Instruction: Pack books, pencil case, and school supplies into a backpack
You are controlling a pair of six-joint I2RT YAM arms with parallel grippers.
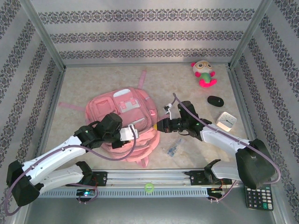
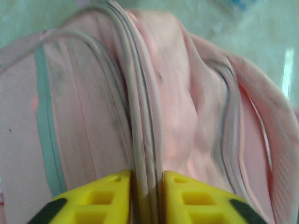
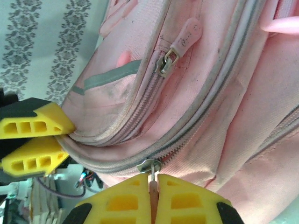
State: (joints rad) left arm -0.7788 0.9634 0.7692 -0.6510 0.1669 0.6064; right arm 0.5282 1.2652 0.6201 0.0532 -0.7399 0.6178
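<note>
The pink backpack (image 1: 140, 100) lies on the table (image 1: 93, 84) between the arms. The left jaws pinch a fold of its seam; the right jaws are closed on its zipper pull (image 3: 152, 179).

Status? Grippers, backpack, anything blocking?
Left gripper clamped on a seam fold of the backpack. Right gripper shut on its zipper pull. Clear packet loose on the table beside it; nothing blocking.

You're looking at a pale marbled tabletop (image 1: 93, 84), evenly lit, enclosed by 3 grey walls (image 1: 140, 28) with dark floral bands.
</note>
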